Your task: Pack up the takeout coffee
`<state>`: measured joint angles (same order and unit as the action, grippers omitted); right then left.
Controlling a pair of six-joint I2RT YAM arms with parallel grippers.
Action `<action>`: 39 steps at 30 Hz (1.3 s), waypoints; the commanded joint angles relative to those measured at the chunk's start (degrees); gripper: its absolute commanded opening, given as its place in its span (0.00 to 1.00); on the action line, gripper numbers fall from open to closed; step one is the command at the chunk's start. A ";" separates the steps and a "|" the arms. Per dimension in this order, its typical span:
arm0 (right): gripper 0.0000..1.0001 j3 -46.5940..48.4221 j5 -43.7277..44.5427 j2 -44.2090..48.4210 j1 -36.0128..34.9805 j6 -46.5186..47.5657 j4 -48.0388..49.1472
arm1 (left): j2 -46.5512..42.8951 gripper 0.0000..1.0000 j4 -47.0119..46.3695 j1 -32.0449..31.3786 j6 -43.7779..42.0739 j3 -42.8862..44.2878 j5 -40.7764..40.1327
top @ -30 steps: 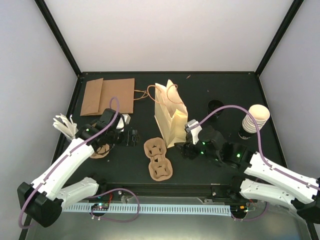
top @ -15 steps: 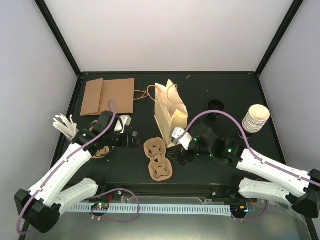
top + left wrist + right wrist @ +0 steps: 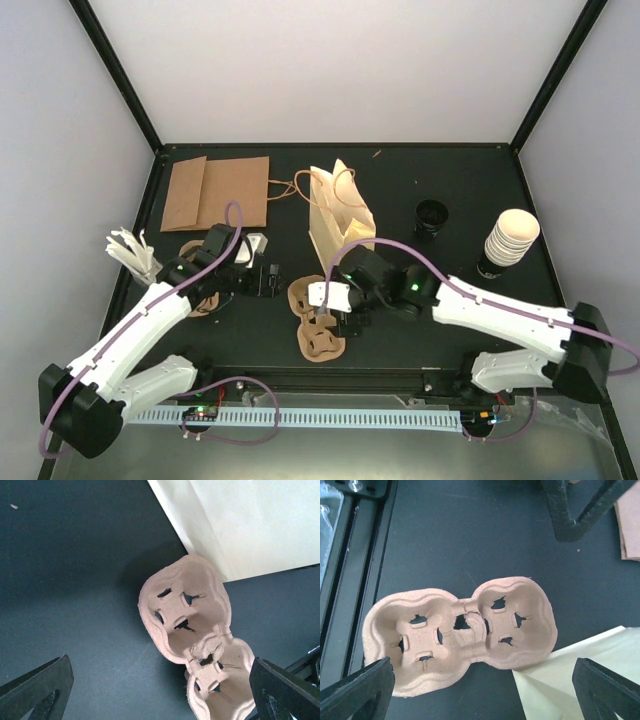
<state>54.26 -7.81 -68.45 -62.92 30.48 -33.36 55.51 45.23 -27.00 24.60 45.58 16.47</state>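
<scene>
The takeout coffee cups point(image 3: 512, 232) are cream-white and stand stacked at the far right, away from both arms. A cream paper bag point(image 3: 340, 222) stands upright mid-table. In front of it lies a brown two-cup pulp carrier point(image 3: 318, 325), which also fills the right wrist view point(image 3: 460, 630) and shows in the left wrist view point(image 3: 192, 630). My right gripper point(image 3: 332, 316) hovers over the carrier, open and empty point(image 3: 481, 687). My left gripper point(image 3: 267, 278) is left of the carrier, open and empty point(image 3: 159, 682), and looks toward the carrier and the bag point(image 3: 250, 525).
A flat brown paper bag point(image 3: 215, 190) lies at the back left. A black cup point(image 3: 431, 213) sits right of the cream bag. White sticks point(image 3: 130, 250) fan out at the left edge. Another pulp carrier point(image 3: 198, 303) lies under the left arm. A rail point(image 3: 330, 378) runs along the near edge.
My right arm has swung left from beside the cream bag to above the pulp carrier, and its jaws have opened wider. The left arm has barely moved.
</scene>
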 commanded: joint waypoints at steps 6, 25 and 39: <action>0.99 12.45 -1.02 -17.05 -0.40 11.73 -16.39 | -1.71 0.99 -0.63 1.39 1.04 -1.31 0.30; 1.00 17.97 3.86 -31.54 -0.45 9.07 -12.33 | -13.99 0.99 -1.92 11.39 9.23 -7.77 -4.07; 0.99 20.16 2.85 -37.95 -0.45 9.95 -11.04 | -19.52 0.99 0.42 13.03 11.80 -7.57 -9.17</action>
<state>72.88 -5.17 -104.88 -63.02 39.72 -45.45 37.34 45.08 -14.57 35.16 37.98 9.34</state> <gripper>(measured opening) 0.992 0.989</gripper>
